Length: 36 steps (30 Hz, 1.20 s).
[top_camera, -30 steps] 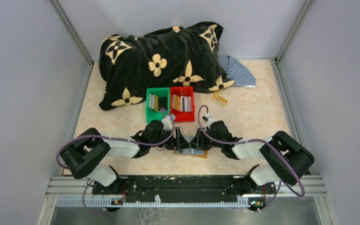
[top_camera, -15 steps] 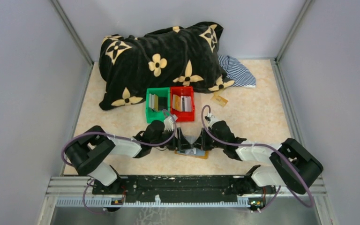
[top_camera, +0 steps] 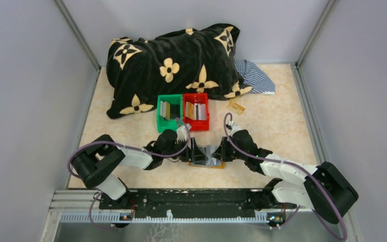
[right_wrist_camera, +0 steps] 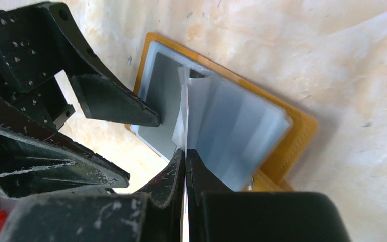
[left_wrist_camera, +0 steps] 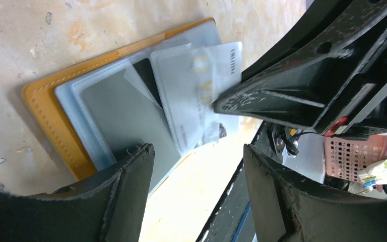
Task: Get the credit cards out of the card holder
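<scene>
**One credit card (left_wrist_camera: 186, 91) pinched by the right claw (right_wrist_camera: 186, 154) at the open card holder (top_camera: 207, 162)**

Here's the count: two claws, one holder, two bins. The holder lies flat and open on the table (top_camera: 282, 126), directly beneath both claws, tan rim outward and grey pockets facing up. The right claw is clenched tight on a single silvery card, seen edge-on from its own wrist, with part of the card over the holder's pockets. The left claw (left_wrist_camera: 197, 149) is released, jaws spread wide across the holder's edge. One fingertip (right_wrist_camera: 148, 120) sits over a grey pocket just beside the pinched card, and contact I can't call.

Beyond the claws, side by side and touching, are one green bin (top_camera: 167, 127) on the left claw's side and one red bin (top_camera: 196, 127) ahead of the gap between the claws. Each holds cards (top_camera: 165, 108) standing on edge, too small to count.

Farther out there's one black blanket with yellow flowers (top_camera: 171, 60). Past the right claw lie one striped cloth (top_camera: 254, 75) and one small tan tag (top_camera: 237, 107).
</scene>
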Motion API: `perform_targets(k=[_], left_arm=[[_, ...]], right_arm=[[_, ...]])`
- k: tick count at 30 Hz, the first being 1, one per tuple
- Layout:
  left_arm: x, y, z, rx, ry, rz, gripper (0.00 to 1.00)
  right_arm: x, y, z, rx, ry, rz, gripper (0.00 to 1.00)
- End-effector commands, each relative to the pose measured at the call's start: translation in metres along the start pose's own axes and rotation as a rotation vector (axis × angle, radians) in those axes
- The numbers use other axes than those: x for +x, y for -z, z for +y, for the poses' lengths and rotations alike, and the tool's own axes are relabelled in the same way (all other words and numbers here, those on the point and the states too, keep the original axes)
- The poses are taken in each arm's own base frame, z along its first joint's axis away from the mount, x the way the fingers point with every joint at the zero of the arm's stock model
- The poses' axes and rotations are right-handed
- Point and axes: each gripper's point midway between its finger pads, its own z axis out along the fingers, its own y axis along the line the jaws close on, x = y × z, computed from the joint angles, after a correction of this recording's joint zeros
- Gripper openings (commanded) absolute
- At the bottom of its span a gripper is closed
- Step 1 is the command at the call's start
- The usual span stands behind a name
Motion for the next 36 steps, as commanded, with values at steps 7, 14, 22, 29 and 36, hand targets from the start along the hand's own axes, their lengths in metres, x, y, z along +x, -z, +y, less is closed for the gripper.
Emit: perform_targets(k=[7, 14, 22, 29, 36], left_arm=[[0.014, -0.003, 0.019, -0.054, 0.022, 0.047, 0.72], [0.014, -0.003, 0.020, -0.053, 0.023, 0.048, 0.72], [0.011, -0.004, 0.017, -0.042, 0.020, 0.046, 0.72], [-0.001, 0.002, 0.005, -0.028, 0.009, 0.013, 0.72], [-0.059, 0.058, -0.013, -0.188, -0.137, -0.231, 0.73]], right_arm=[[-0.020, 0.021, -0.019, 0.068, 0.039, -0.066, 0.00], [-0.020, 0.032, -0.028, 0.102, 0.046, -0.072, 0.00], [-0.036, 0.050, -0.032, 0.136, 0.056, -0.123, 0.00], [-0.064, 0.066, -0.011, 0.107, 0.103, -0.183, 0.00], [-0.086, 0.070, 0.016, 0.033, 0.160, -0.199, 0.00]])
